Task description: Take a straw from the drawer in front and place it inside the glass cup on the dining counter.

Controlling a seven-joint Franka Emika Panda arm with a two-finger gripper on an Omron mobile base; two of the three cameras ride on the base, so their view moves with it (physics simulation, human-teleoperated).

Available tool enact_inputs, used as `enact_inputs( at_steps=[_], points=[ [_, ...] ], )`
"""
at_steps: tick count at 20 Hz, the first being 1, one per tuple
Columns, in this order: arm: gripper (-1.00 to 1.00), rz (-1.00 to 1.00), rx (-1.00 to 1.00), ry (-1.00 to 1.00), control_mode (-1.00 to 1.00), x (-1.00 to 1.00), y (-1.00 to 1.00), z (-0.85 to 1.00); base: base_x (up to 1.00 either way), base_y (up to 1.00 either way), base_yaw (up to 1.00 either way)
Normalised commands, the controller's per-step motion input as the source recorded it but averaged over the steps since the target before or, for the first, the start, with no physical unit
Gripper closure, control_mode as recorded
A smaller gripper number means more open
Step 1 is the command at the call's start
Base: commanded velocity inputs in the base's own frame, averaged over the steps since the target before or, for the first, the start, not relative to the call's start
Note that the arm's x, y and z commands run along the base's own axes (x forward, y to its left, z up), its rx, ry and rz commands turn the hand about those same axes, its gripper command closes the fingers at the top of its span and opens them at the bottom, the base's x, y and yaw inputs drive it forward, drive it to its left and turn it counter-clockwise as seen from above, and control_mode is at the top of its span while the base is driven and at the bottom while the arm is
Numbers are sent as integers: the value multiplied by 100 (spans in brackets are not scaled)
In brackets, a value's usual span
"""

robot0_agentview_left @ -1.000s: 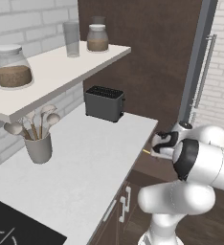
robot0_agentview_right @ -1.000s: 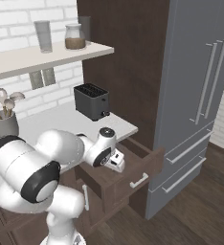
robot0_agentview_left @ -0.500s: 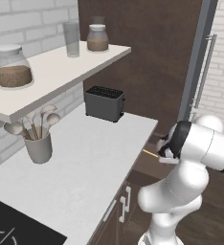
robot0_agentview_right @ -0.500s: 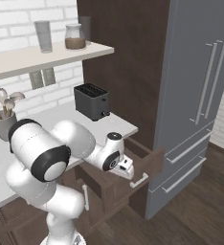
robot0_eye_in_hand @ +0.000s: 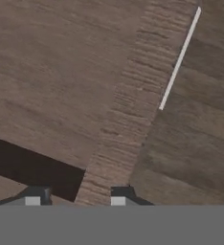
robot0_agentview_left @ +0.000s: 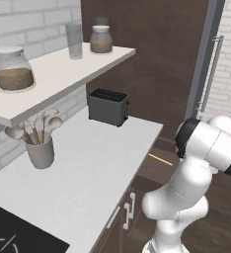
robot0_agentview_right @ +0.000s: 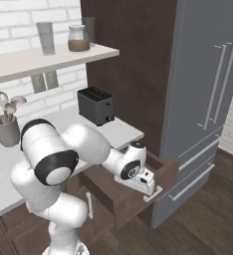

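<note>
Over the last second the arm swung its elbow up and carried the hand outward along the open drawer [robot0_agentview_right: 106,194], toward the drawer's front and its silver handle [robot0_agentview_right: 152,193]. Meanwhile the pincer [robot0_eye_in_hand: 78,195] narrowed from wide open to roughly half.

Its tips were still apart. A lighter wooden ridge of the drawer ran up between them, close against one tip, with a dark gap on the other side. Nothing appeared to be clamped, and the pincer held no straw.

The straw [robot0_agentview_left: 160,159] lay flat inside the drawer, just past the edge of the white table [robot0_agentview_left: 88,163] above the drawer. In the hand view a thin pale line [robot0_eye_in_hand: 180,58], the drawer's silver handle, lay beyond the ridge and well clear of the tips.

Judging from this, the closing was not lined up on the straw. The pick-up was not yet made, and the carry to the glass cup remained ahead.
</note>
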Motion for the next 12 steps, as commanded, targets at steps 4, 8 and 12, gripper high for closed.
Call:
enact_inputs(
  at_steps=[4, 8, 12],
  points=[
    [-100, 0, 0, 5, -100, -46, -98, -30, 0, 0, 0],
    [-100, 0, 0, 6, -100, -50, -100, -31, 0, 0, 0],
    [-100, 0, 0, -4, -100, -50, -51, -7, 0, 0, 0]
  ],
)
